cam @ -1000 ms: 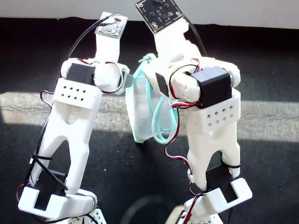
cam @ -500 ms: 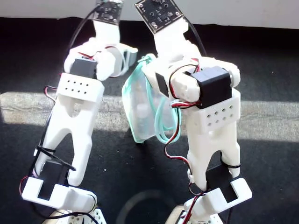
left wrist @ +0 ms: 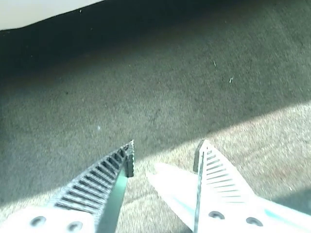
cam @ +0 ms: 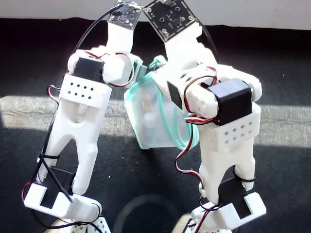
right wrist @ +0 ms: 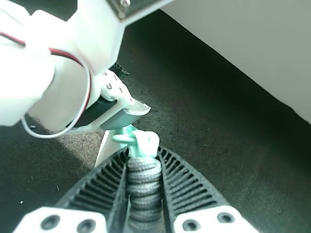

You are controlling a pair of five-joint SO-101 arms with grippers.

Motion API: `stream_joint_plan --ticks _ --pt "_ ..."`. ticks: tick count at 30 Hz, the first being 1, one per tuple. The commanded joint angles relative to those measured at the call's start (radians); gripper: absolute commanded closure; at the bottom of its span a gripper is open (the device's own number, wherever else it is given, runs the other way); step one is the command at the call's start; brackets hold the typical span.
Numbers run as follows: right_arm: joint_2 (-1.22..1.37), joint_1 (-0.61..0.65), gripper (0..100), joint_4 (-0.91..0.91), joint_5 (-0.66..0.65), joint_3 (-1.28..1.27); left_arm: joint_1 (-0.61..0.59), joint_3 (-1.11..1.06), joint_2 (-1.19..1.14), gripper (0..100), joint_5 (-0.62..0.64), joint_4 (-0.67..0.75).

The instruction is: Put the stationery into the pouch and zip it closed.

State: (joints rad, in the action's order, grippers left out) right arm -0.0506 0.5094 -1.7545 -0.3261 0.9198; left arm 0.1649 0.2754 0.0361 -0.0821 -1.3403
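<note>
A translucent pouch (cam: 151,119) with teal trim hangs above the black mat between the two arms. Pale stationery (cam: 148,112) shows through its side. My right gripper (right wrist: 143,160) is shut on the pouch's grey braided cord (right wrist: 143,182), just below a teal toggle (right wrist: 141,142), and holds the pouch up from its top (cam: 158,65). My left gripper (left wrist: 165,153) is open at the pouch's upper left corner (cam: 138,73), with a pale pouch edge (left wrist: 170,187) lying between its fingers. In the right wrist view, the left gripper's fingertips (right wrist: 129,103) sit just beyond the toggle.
A black mat (cam: 272,73) covers the table, with a sunlit band (cam: 29,111) across its middle. A pale wall edge (cam: 252,17) runs along the back. Both arm bases stand at the near edge.
The left arm lifted away from the pouch, then came back to its upper left corner. The right arm shifted slightly right and the pouch swung and tilted with it.
</note>
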Motion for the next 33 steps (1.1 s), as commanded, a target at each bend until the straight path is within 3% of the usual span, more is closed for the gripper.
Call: stream_joint_plan --ticks 1,7,14,25,33 --pt "-0.033 -0.015 99.3 0.002 -0.025 0.004 0.021 0.111 0.015 78 -0.008 -0.127" --pt "-0.033 -0.058 99.3 0.045 -0.021 0.002 0.031 0.199 0.015 78 -0.009 -0.331" --pt "-0.025 -0.108 99.3 0.113 -0.021 -0.001 0.117 0.206 0.018 78 -0.009 -0.399" --pt "0.039 -0.107 99.3 0.107 -0.020 0.002 0.311 0.197 0.145 78 -0.006 -0.399" --pt "0.036 -0.108 99.3 0.008 -0.020 0.012 0.268 0.076 0.156 78 -0.005 -0.284"
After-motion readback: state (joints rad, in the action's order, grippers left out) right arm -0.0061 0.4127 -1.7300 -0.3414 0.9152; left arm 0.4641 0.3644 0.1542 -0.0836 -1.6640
